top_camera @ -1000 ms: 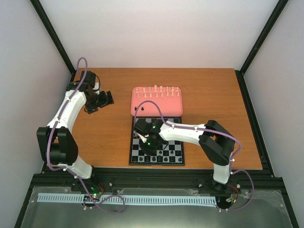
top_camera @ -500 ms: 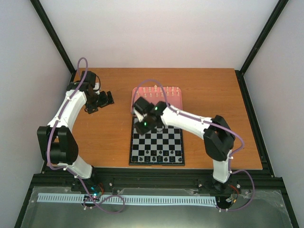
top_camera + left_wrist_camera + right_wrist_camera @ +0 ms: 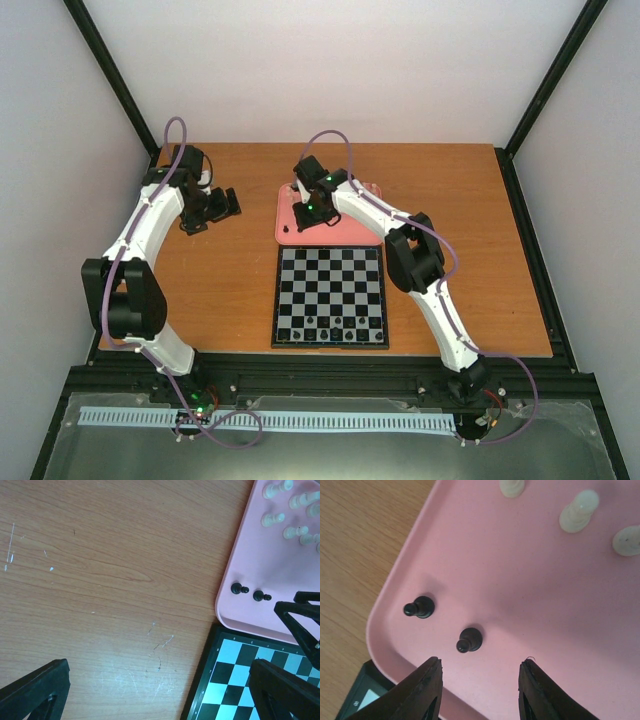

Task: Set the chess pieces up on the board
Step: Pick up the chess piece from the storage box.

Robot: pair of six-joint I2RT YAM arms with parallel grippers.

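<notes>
Pawns first: two black pawns (image 3: 420, 606) stand in the pink tray (image 3: 535, 595), in the left corner nearest the board (image 3: 330, 290), apart from the cream-white pieces (image 3: 577, 511) further back. Right gripper (image 3: 480, 666) hangs just over that corner, fingers spread, holding nothing. Left gripper (image 3: 212, 210) sits way off over the wooden table (image 3: 230, 285), fingers also wide apart. A few black pieces (image 3: 330, 326) line the board's near edge.

The right gripper (image 3: 480, 677), fingers spread, has bare pink tray (image 3: 520, 605) floor ahead; only the nearer black pawn (image 3: 469, 640) and a second pawn (image 3: 420, 607) beside it stand there, cream pieces (image 3: 577, 511) well apart.
</notes>
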